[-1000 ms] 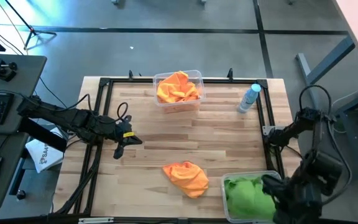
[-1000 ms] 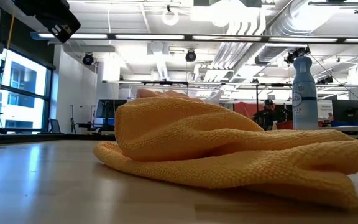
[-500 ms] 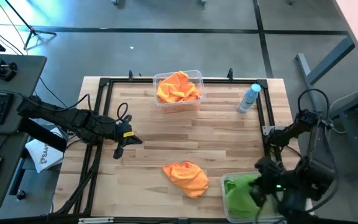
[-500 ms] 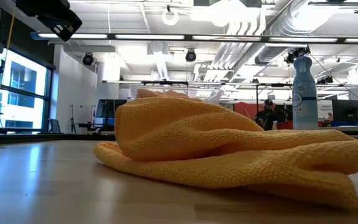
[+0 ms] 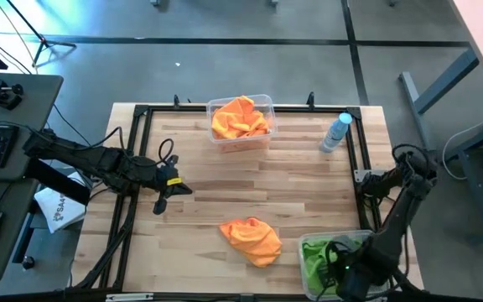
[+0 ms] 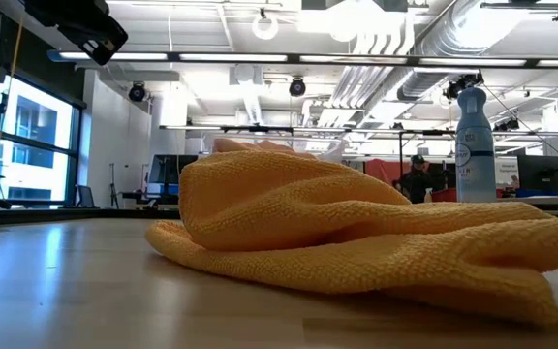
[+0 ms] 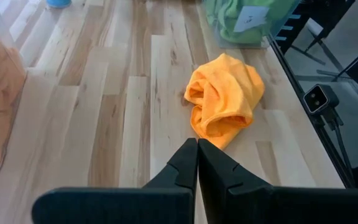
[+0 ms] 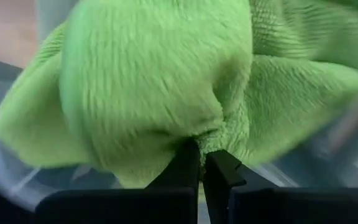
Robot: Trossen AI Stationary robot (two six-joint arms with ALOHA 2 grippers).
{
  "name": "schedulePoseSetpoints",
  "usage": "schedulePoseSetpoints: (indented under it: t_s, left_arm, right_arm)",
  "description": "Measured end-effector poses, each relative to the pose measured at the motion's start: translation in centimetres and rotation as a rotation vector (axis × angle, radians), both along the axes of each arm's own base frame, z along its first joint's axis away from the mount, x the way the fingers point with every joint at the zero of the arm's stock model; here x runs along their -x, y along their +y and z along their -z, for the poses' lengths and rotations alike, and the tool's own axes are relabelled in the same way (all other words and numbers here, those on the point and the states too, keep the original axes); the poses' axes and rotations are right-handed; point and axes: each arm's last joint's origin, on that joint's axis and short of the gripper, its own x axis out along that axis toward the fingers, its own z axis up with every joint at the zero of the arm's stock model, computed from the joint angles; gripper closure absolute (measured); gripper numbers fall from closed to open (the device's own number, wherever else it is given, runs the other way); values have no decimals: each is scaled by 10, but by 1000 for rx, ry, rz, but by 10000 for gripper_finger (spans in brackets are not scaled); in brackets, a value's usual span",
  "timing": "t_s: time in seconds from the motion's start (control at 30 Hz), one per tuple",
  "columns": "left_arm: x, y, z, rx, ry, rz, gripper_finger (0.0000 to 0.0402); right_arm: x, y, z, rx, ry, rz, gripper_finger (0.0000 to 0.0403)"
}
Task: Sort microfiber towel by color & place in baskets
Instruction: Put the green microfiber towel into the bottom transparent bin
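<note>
A loose orange towel [image 5: 251,239] lies crumpled on the wood near the table's near edge; it fills the low view [image 6: 337,233]. More orange cloth [image 5: 240,117] sits in the clear far basket [image 5: 264,101]. Green cloth [image 5: 313,252] fills the clear basket [image 5: 342,235] at the near right corner. My right gripper [image 5: 335,258] is down in that basket, shut on green cloth [image 8: 166,81]. My left gripper [image 5: 170,186] hovers shut at the table's left side, pointing toward the loose orange towel [image 7: 225,102]. My right gripper [image 8: 201,149] pinches a bunched fold of the green towel [image 8: 213,134] between its two fingers. The cloth puckers where the fingers meet it and billows out ahead of them, inside the clear basket [image 8: 17,186]. Whether it is lifted off the other cloth I cannot tell.
A small pale blue bottle [image 5: 335,132] stands near the far right corner, also visible in the low view [image 6: 475,145]. A black frame [image 5: 141,113] runs round the table's edge. Bare wood lies between the two baskets.
My right arm has swung over the near right basket, its gripper moving toward the table's left and now covering more of the green cloth. The left arm and the orange towel have kept still.
</note>
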Motion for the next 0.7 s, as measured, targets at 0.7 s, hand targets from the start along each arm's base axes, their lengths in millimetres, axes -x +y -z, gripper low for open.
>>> schedulePoseSetpoints:
  t_s: [0.7]
  left_arm:
    - [-6, -2, 6, -9, 37, 0, 401]
  right_arm:
    - [7, -15, 97, 99, 63, -15, 398]
